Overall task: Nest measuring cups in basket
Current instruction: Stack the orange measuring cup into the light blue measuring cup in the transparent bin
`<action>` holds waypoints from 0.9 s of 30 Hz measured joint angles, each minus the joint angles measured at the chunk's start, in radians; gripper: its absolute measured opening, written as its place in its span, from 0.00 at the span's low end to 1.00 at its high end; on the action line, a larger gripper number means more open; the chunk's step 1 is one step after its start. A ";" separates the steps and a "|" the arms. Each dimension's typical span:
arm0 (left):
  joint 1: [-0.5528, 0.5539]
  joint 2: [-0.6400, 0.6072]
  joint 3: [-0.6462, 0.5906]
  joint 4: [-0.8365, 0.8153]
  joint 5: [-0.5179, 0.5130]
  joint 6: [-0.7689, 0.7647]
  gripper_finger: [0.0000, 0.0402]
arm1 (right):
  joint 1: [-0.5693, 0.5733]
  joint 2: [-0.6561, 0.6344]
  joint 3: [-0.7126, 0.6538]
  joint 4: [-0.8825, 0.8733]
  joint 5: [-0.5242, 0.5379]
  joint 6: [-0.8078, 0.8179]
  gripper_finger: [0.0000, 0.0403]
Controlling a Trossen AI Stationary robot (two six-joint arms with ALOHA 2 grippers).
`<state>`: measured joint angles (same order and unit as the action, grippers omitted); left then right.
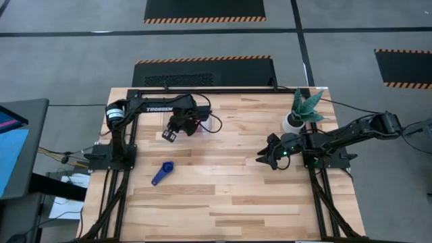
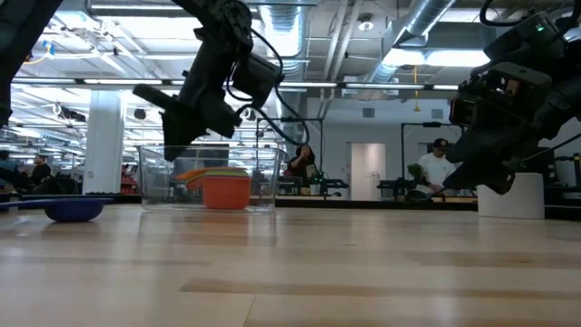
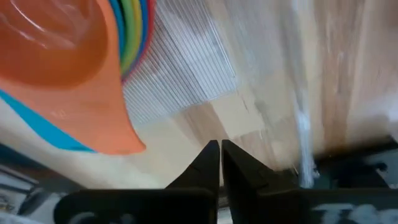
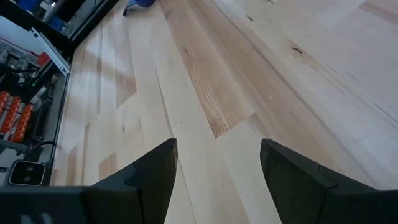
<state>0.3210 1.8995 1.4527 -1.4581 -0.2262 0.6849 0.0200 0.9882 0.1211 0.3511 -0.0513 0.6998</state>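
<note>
The small clear plastic basket (image 2: 207, 177) is seen left of the middle in the low view. A stack of bright plastic measuring cups (image 2: 218, 188), with an orange one on top, is nested inside it. The left gripper (image 1: 169, 135) is held above the basket, and its two dark fingers (image 3: 210, 165) are pressed together with nothing between them. A dark blue plastic measuring cup (image 1: 162, 173) is left on the wooden table (image 1: 229, 202), lower left of the middle in the high view. The right gripper (image 1: 262, 158) is kept at the right side, fingers spread apart, empty.
</note>
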 joint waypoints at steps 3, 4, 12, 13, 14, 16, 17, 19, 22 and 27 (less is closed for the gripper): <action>0.016 0.000 -0.024 0.040 -0.004 0.000 0.01 | 0.000 0.000 0.000 0.000 0.000 0.000 0.63; 0.022 0.000 -0.032 0.052 -0.010 0.000 0.01 | 0.000 0.000 0.000 0.000 0.000 0.000 0.63; 0.070 0.000 -0.056 0.162 -0.072 0.002 0.00 | 0.000 0.000 0.000 0.000 0.000 0.000 0.63; 0.076 0.000 -0.056 0.170 -0.072 0.002 0.00 | 0.000 0.000 0.000 0.000 0.000 0.000 0.63; 0.082 0.000 -0.056 0.181 -0.073 0.002 0.00 | 0.000 0.000 0.000 0.000 0.000 0.000 0.63; 0.092 0.000 -0.056 0.193 -0.074 0.002 0.00 | 0.000 0.000 0.000 0.000 0.000 0.000 0.63; 0.098 0.000 -0.056 0.194 -0.074 0.001 0.00 | 0.000 0.000 0.000 0.000 0.000 0.000 0.63; 0.107 0.000 -0.056 0.195 -0.082 0.001 0.00 | 0.000 0.000 0.000 0.000 0.000 0.000 0.63; 0.117 0.000 -0.056 0.198 -0.126 0.000 0.00 | 0.000 0.000 0.000 0.000 0.000 0.000 0.63; 0.123 0.000 -0.056 0.202 -0.167 -0.010 0.00 | 0.000 0.000 0.000 0.000 0.000 0.000 0.63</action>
<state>0.4438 1.8996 1.3972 -1.2564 -0.3936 0.6749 0.0198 0.9882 0.1211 0.3508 -0.0513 0.6994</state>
